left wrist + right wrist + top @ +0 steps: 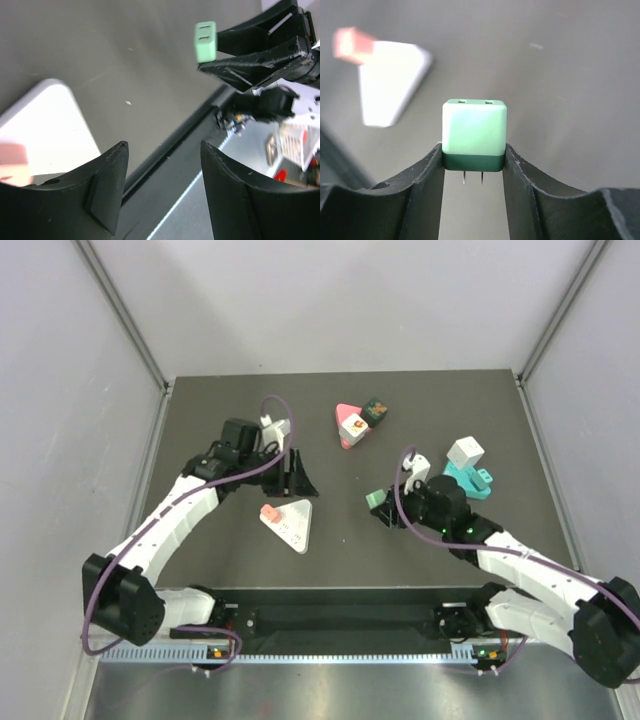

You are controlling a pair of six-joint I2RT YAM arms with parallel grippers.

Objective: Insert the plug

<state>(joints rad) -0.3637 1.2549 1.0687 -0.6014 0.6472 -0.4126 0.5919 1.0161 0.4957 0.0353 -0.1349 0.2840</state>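
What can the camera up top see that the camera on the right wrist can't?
Only the top camera shows the left gripper, open, the pink triangle and the teal stand. Only the right wrist camera shows the two metal pins sticking out of the green plug. Both show the right gripper pinching that plug, and the white triangle with its pink block.
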